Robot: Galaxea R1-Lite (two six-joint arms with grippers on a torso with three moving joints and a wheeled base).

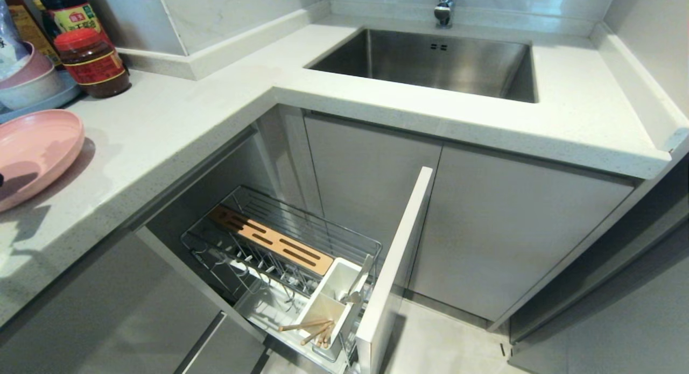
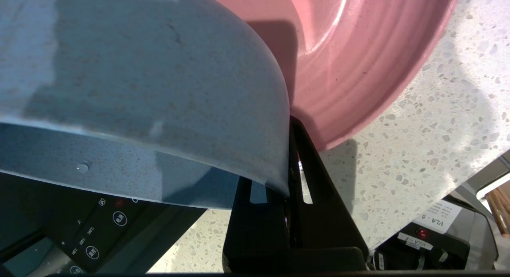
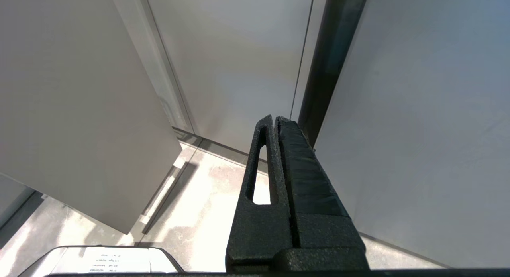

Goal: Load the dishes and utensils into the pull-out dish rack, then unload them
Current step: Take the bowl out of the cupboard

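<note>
Left fingers pinching the blue-grey bowl rim, just beside the pink plate. Right fingers pressed together, far off.

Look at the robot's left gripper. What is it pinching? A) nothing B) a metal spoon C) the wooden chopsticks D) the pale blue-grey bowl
D: in the left wrist view the left gripper is closed on the rim of the pale blue-grey bowl, held just beside the pink plate on the countertop.
</note>
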